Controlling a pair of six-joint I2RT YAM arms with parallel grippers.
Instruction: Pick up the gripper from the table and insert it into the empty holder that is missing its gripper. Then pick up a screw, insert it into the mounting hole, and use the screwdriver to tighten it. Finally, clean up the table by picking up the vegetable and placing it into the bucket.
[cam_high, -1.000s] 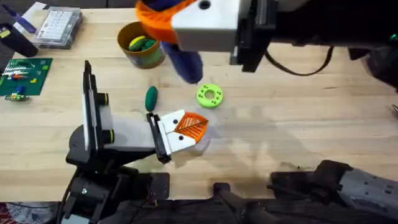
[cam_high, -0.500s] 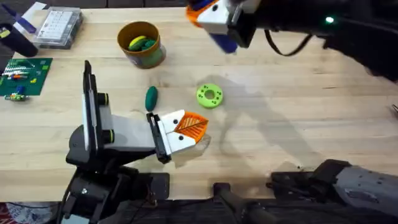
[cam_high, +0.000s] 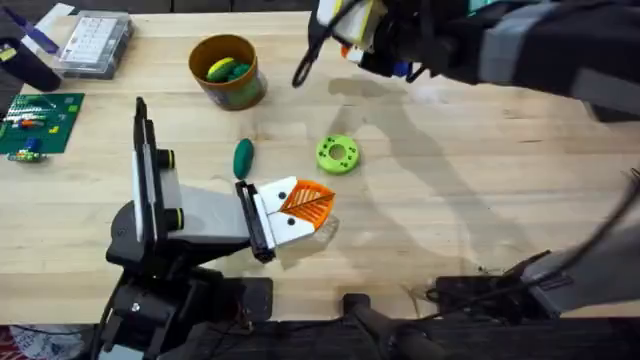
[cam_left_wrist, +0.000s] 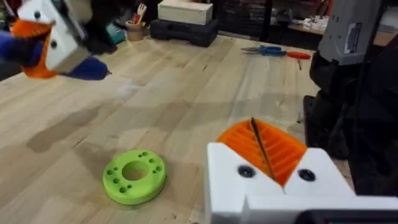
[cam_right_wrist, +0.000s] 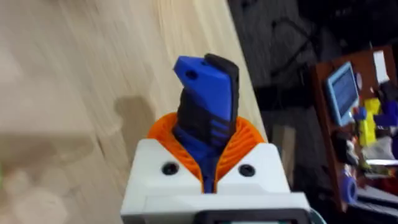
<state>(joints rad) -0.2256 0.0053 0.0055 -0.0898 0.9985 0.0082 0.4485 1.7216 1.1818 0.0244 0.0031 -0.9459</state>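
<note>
**A:** Where do the task's things lie?

**B:** The right hand (cam_high: 362, 28) is clamped on the blue screwdriver (cam_right_wrist: 205, 102), carried high over the far edge of the desk (cam_high: 480, 200). The dark green vegetable (cam_high: 243, 157) lies on the desk between the bucket (cam_high: 228, 72) and the left hand (cam_high: 305, 205), whose orange pads (cam_left_wrist: 264, 146) are pressed together on nothing. A light green ring (cam_high: 337, 154) sits just beside.

**A:** What could fail?

**B:** The driver is gripped near its middle; a fast swing may tilt or drop it. In reaching for the vegetable, a hand may nudge the ring or roll the smooth piece away.
</note>
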